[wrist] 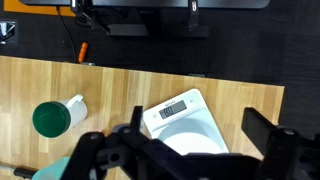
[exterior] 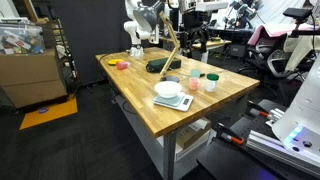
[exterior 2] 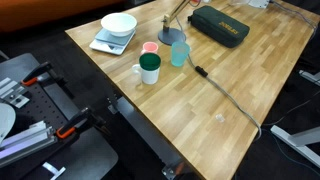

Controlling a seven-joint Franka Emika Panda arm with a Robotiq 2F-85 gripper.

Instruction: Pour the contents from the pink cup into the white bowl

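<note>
The pink cup [exterior 2: 150,48] stands upright on the wooden table, just beside the scale; it also shows in an exterior view [exterior: 193,87]. The white bowl [exterior 2: 118,24] sits on a white digital scale [exterior 2: 108,43], also seen in an exterior view [exterior: 168,89]. In the wrist view my gripper [wrist: 200,128] is open and empty, high above the bowl [wrist: 195,150] and the scale [wrist: 172,108]. The gripper's body hides part of the bowl, and the pink cup is barely visible in that view.
A white cup with a green top [exterior 2: 149,68] and a teal cup [exterior 2: 179,52] stand next to the pink cup. A grey lamp base [exterior 2: 172,36], a dark green case [exterior 2: 220,27] and a cable [exterior 2: 225,95] lie further along. A small orange-pink item [exterior: 122,65] lies at the far end.
</note>
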